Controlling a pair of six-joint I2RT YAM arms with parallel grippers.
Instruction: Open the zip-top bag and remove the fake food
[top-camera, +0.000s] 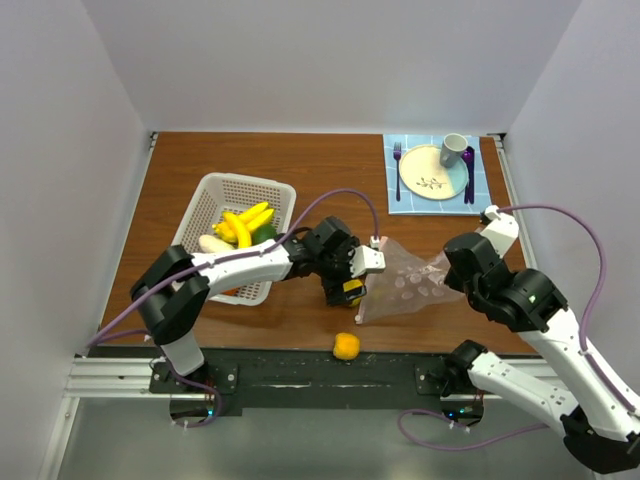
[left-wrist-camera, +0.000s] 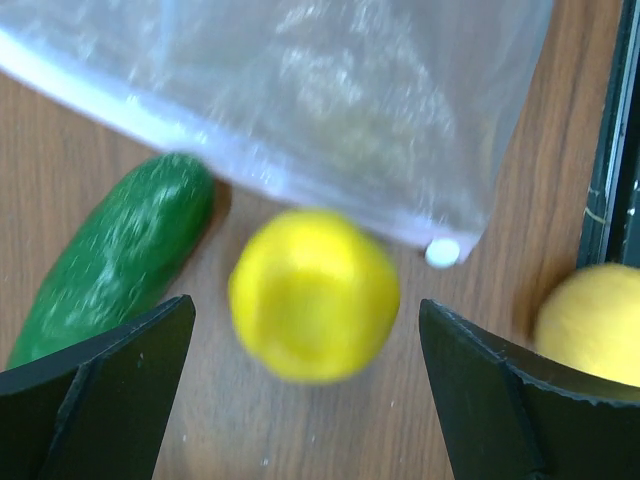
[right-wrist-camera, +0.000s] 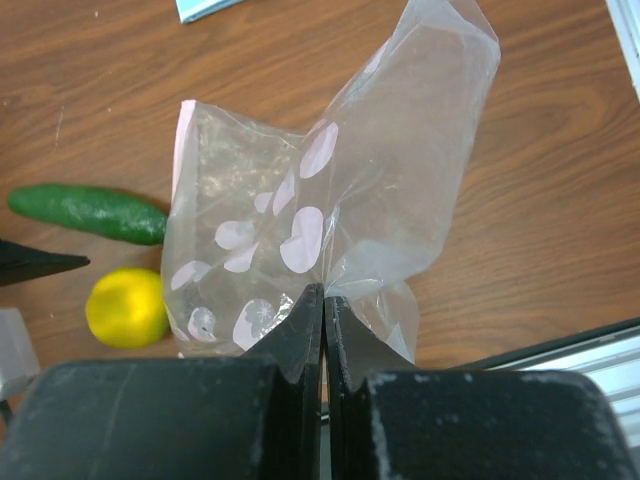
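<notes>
Left wrist view, me: left gripper (left-wrist-camera: 305, 305) spread wide, one finger on each side of the lemon (left-wrist-camera: 313, 295), neither touching it. Cucumber (left-wrist-camera: 120, 250) just beside it on the table (left-wrist-camera: 555, 150). Both lie outside the zip-top bag (left-wrist-camera: 330, 90), by its zip edge.

Spotter: And the bag itself?

Me: Right wrist view: right gripper (right-wrist-camera: 323, 295) pressed together, pinching a bunch of film at the end away from the zip strip; that end looks lifted. I can't spot anything inside; the white patches read as printed dots. Top view: bananas (top-camera: 243, 222) in the basket (top-camera: 245, 180), a round orange-yellow fruit (top-camera: 346, 346) loose near the front edge.

Spotter: Which step, then?

Me: Emptying looks done, I reckon; gathering the spilled pieces is in hand. Next: lower the left straight down and close across the lemon's widest part. It's round and could roll. Keep clear of the bag corner.
</notes>
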